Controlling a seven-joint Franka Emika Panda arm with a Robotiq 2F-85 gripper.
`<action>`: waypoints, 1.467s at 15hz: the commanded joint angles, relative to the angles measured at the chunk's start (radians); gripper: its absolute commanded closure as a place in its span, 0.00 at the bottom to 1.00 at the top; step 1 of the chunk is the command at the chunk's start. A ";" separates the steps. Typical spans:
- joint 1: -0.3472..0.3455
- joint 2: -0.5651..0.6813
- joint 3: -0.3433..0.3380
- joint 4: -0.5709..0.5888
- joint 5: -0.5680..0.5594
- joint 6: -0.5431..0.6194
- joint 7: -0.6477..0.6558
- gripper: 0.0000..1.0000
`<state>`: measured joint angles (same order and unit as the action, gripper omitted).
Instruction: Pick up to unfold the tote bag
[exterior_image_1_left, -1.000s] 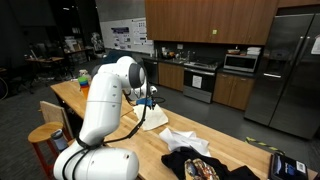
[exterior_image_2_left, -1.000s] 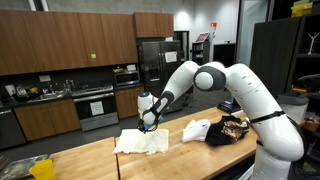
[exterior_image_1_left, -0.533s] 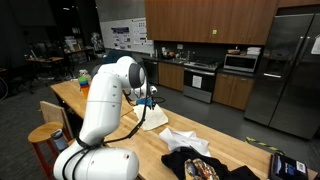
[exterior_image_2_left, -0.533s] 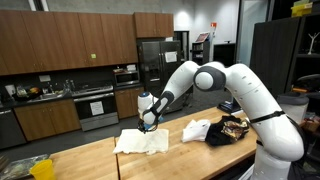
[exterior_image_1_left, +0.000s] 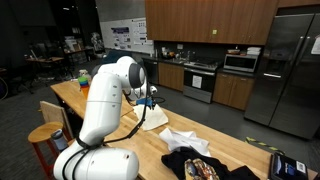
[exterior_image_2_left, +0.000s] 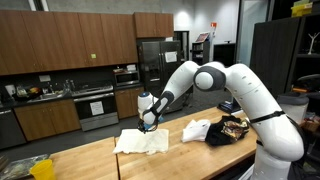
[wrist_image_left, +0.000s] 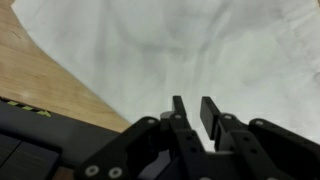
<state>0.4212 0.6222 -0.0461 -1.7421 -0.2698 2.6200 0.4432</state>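
The tote bag (exterior_image_2_left: 140, 142) is a cream cloth lying partly folded on the wooden counter (exterior_image_2_left: 95, 162). It also shows under the arm in an exterior view (exterior_image_1_left: 153, 118). My gripper (exterior_image_2_left: 147, 124) points down onto the bag's far edge, its tips above the fabric. In the wrist view the tote bag (wrist_image_left: 180, 50) fills the picture beyond the gripper (wrist_image_left: 193, 100). The two black fingers stand a narrow gap apart with pale cloth beyond that gap, holding nothing. In an exterior view the arm's white elbow partly hides the gripper (exterior_image_1_left: 148, 102).
A brighter white crumpled cloth (exterior_image_2_left: 196, 130) and a black garment with a colourful print (exterior_image_2_left: 232, 130) lie further along the counter. Both show again nearer the camera: the white cloth (exterior_image_1_left: 185, 138), the black garment (exterior_image_1_left: 200, 165). A wooden stool (exterior_image_1_left: 45, 135) stands by the counter's edge.
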 joint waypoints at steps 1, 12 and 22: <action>0.002 -0.001 -0.002 0.000 0.005 -0.002 -0.004 0.74; 0.002 -0.001 -0.002 0.001 0.005 -0.002 -0.004 0.74; 0.033 0.107 -0.036 0.056 -0.083 -0.136 -0.093 0.19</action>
<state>0.4144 0.6578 -0.0275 -1.7378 -0.2870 2.5744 0.3411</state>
